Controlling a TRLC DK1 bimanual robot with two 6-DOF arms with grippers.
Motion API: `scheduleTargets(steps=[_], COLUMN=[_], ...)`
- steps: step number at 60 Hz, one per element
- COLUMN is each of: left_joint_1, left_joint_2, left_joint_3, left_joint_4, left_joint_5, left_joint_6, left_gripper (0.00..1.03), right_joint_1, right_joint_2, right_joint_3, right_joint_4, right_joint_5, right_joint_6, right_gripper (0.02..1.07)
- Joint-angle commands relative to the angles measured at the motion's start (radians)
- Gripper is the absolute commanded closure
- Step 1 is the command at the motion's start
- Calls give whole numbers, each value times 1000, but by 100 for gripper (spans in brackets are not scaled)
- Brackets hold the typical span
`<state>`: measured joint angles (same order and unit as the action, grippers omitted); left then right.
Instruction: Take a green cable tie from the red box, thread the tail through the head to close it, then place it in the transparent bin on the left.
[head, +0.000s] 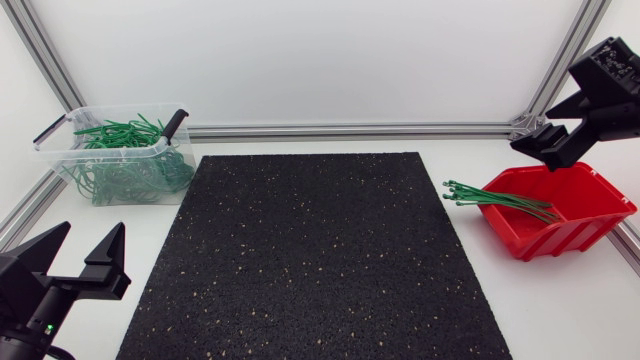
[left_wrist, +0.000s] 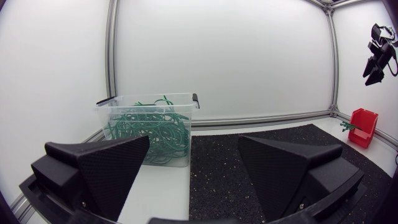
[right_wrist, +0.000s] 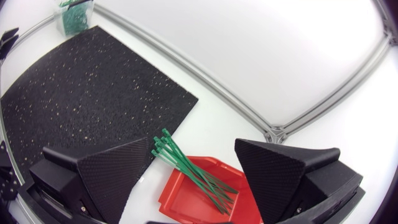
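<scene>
White worktop (head: 560, 310), black mat (head: 310, 260) central. Held right pincer (head: 548, 145) wide, empty, over red box (head: 600, 225) at three o'clock, green cable ties (head: 500, 198) fanned across its rim; left pincer (head: 88, 245) wide at seven. Risked grabbing several bunched ties.

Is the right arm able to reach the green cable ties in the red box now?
Probably yes: the open right gripper hangs above the red box, the cable ties lie uncovered, heads over its rim, and nothing stands between.
</scene>
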<state>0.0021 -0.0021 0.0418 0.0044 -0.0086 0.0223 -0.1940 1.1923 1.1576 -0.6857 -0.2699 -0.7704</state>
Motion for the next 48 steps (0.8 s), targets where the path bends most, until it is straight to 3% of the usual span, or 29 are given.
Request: scheduleTargets(steps=[1, 14, 48], left_joint_1=[-5, -5, -7], left_joint_2=[-9, -9, -9], left_joint_3=[-40, -40, -40], left_joint_4=[-21, -21, -24], left_joint_5=[2, 2, 2], left_joint_6=[-1, -1, -1], left_gripper=[4, 4, 4], right_joint_1=[-9, -7, -22], right_joint_2=[95, 256, 428], right_joint_3=[54, 62, -76], right_joint_4=[-52, -130, -92], right_joint_5=[-18, -23, -18], right_joint_6=[-118, -377, -767], right_gripper=[6, 6, 6])
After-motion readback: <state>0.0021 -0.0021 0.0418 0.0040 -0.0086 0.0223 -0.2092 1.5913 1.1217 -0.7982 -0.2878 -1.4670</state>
